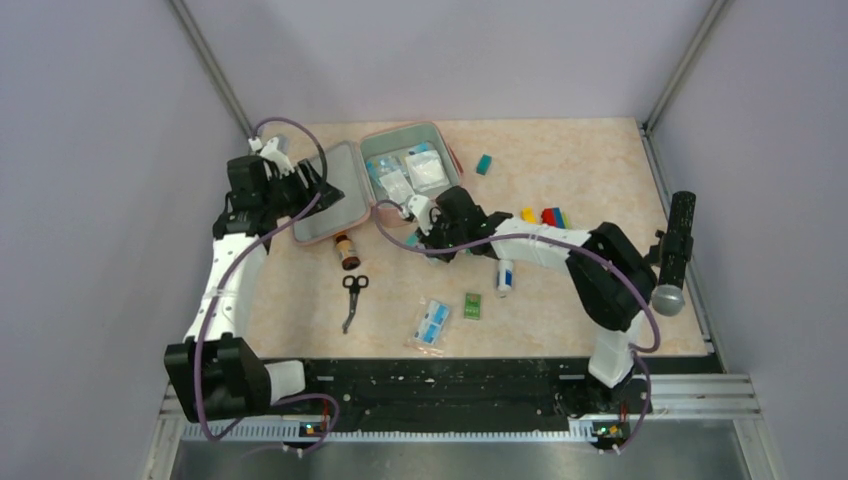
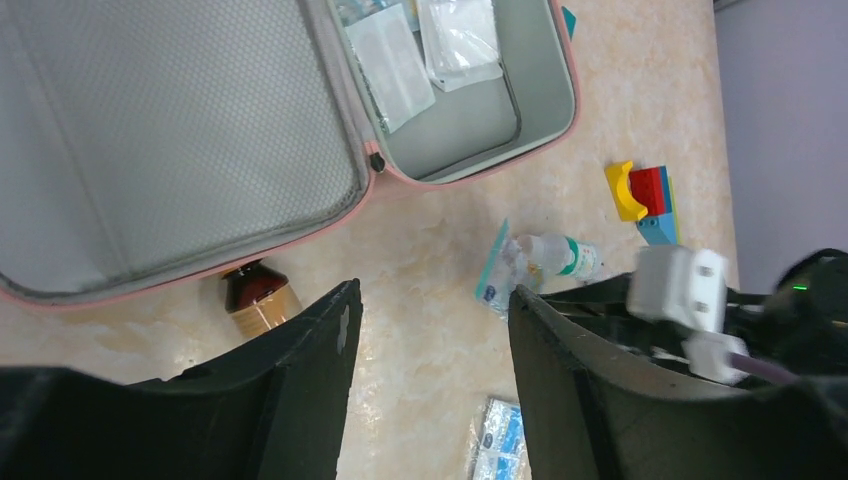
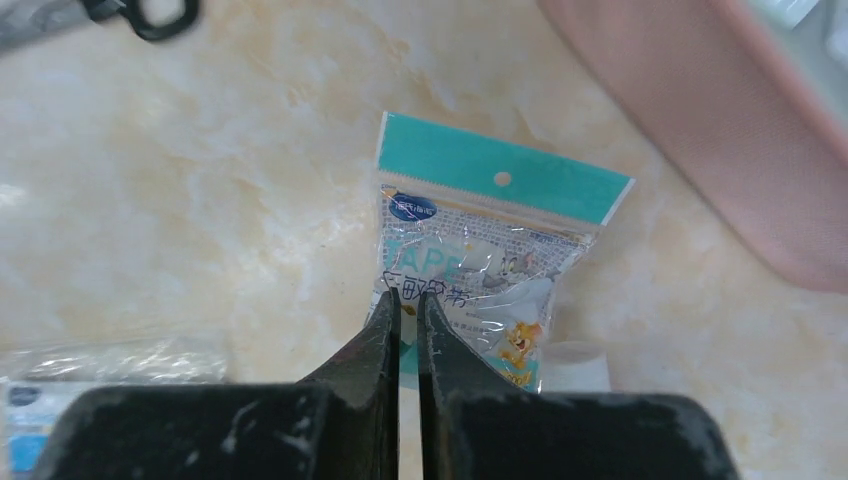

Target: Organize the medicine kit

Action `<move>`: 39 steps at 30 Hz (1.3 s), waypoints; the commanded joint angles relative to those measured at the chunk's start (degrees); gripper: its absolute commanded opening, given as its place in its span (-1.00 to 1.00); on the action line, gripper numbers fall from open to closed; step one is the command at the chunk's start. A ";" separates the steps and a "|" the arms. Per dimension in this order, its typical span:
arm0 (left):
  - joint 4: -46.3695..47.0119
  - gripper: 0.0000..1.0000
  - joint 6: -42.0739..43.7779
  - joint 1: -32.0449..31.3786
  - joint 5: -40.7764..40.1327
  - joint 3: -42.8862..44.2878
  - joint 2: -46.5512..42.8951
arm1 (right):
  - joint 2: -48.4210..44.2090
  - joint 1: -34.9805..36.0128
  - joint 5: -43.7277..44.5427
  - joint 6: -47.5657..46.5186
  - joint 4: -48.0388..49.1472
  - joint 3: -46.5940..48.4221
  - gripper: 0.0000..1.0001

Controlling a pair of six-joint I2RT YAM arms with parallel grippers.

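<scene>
A: Where is the medicine kit (image 1: 345, 212)?

B: It lies open at the far side of the tabletop (image 1: 580, 170). It looks soft and light, so you should hold its pink rim, not the floppy lid.

A: What are you holding?

B: Your left end effector (image 2: 432, 293) is open and has nothing in it. Your right end effector (image 3: 408, 300) is pinched shut at a thin, slippery packet (image 3: 500, 230) beside the kit.

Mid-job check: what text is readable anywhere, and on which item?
"APE": large pale letters on the teal-topped packet; anything before them is unclear.
Blue oval logo and the line below on that packet: too blurred.
Blue packet, green card, brown bottle: print too small.
</scene>
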 commanded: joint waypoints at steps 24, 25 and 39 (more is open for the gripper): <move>-15.62 0.18 17.31 -2.72 6.61 10.33 4.21 | 21.72 -7.90 15.59 4.55 27.47 36.63 -1.00; -16.80 0.17 18.48 -2.68 6.41 10.67 3.93 | 23.30 -8.27 15.55 4.50 28.54 38.14 -1.00; -19.30 0.17 18.13 -2.41 2.43 5.39 0.94 | 39.46 -14.19 4.75 12.65 25.57 59.00 -0.53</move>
